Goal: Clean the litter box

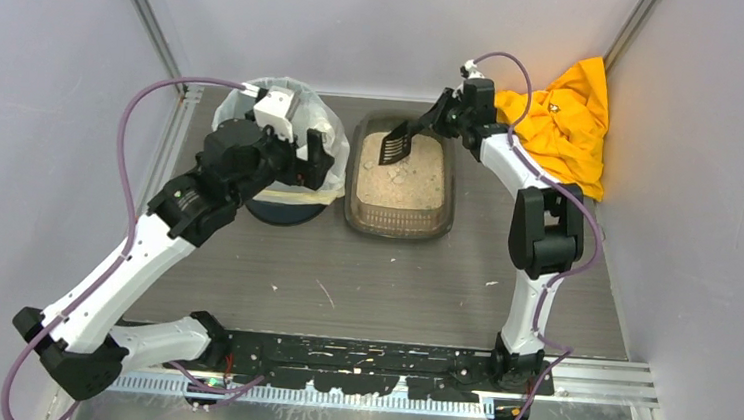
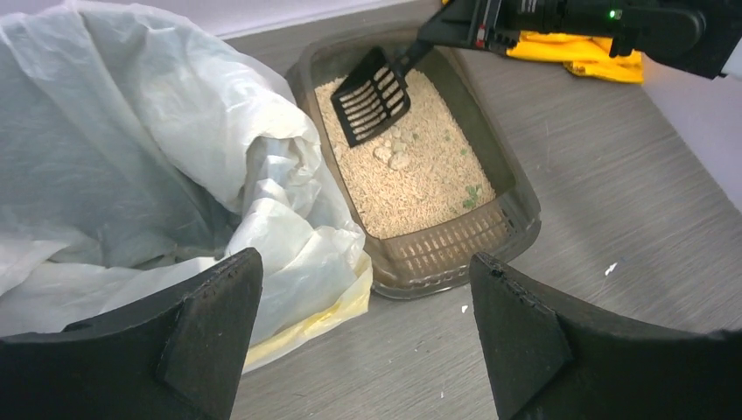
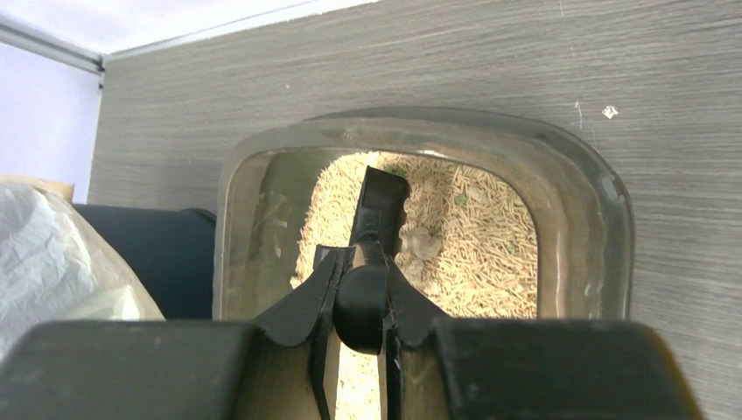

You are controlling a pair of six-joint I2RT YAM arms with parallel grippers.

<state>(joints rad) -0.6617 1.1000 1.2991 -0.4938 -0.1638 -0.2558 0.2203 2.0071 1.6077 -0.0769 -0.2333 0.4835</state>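
Note:
The litter box (image 1: 397, 217) is a translucent brown-grey tray of pale granules at the table's back middle; it also shows in the left wrist view (image 2: 516, 188) and in the right wrist view (image 3: 577, 175). My right gripper (image 1: 439, 118) is shut on the handle of a black slotted scoop (image 1: 396, 146), whose head tilts down over the far end of the box, just above pale clumps (image 2: 395, 157). In the right wrist view the gripper (image 3: 362, 273) pinches the scoop handle (image 3: 376, 219). My left gripper (image 2: 366, 289) is open and empty, high between the bin and the box.
A round bin with a white bag liner (image 1: 285, 123) stands left of the box; the liner (image 2: 131, 149) fills the left of the left wrist view. A yellow cloth (image 1: 568, 120) lies at the back right corner. Small white crumbs (image 2: 610, 269) dot the grey table.

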